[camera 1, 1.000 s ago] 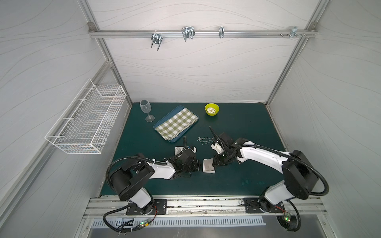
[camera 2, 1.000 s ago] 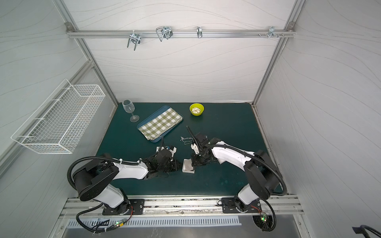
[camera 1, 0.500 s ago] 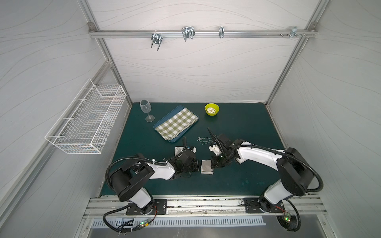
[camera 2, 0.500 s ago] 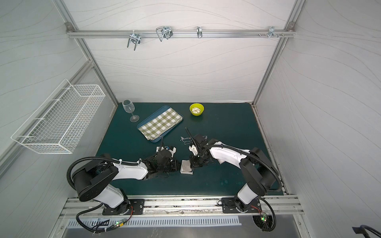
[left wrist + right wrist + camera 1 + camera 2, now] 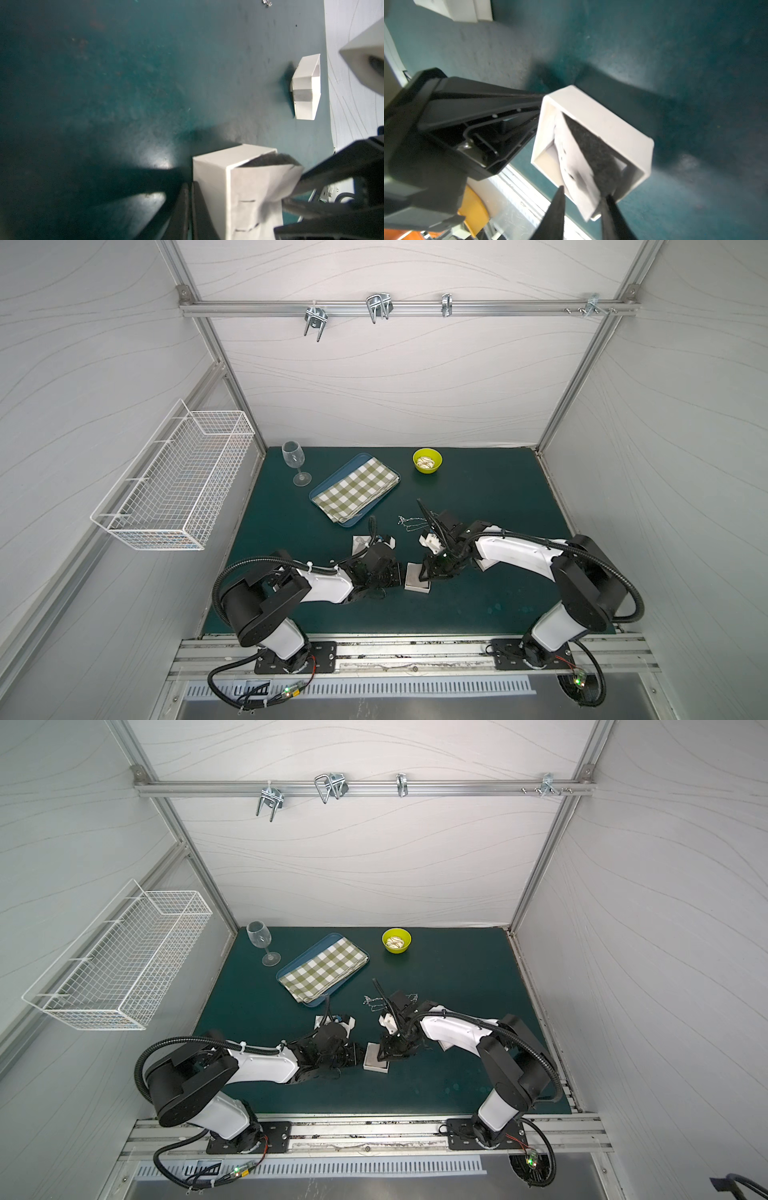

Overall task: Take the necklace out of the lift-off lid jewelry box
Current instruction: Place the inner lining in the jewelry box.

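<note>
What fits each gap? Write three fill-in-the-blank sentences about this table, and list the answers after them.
The necklace lies on the mat, ____ the white box.
The wine glass stands ____.
The checked cloth lies on a blue ____.
Answers: outside; upright; tray.

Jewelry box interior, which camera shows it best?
The right wrist view: it looks into the open jewelry box, showing the lifted card insert and dark foam. The left wrist view shows mainly its outside wall; both top views show it small.
</note>
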You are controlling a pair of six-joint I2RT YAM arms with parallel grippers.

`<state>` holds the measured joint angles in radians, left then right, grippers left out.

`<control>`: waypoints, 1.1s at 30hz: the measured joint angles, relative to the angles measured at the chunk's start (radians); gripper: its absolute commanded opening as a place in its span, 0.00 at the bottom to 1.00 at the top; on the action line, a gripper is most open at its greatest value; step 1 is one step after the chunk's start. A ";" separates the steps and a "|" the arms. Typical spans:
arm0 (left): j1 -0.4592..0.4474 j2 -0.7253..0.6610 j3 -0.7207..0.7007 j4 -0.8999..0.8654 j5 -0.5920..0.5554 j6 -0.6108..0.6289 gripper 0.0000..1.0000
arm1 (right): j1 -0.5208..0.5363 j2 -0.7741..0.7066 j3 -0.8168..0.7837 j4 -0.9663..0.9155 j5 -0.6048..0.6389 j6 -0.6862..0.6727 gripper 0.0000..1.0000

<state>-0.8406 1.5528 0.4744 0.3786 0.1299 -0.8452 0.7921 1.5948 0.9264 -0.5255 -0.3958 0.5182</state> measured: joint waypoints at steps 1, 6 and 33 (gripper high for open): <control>0.000 -0.004 0.000 -0.005 -0.002 0.000 0.08 | 0.000 -0.009 0.005 -0.011 0.011 -0.004 0.41; 0.000 -0.049 -0.002 -0.039 -0.017 0.006 0.08 | 0.000 -0.073 0.035 -0.063 0.057 -0.021 0.45; 0.000 -0.043 -0.002 -0.056 -0.021 0.021 0.07 | 0.068 0.102 0.007 0.099 0.195 -0.041 0.09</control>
<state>-0.8406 1.5101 0.4725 0.3229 0.1093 -0.8242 0.8600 1.6970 0.9337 -0.4263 -0.2008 0.4774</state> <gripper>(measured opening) 0.067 0.064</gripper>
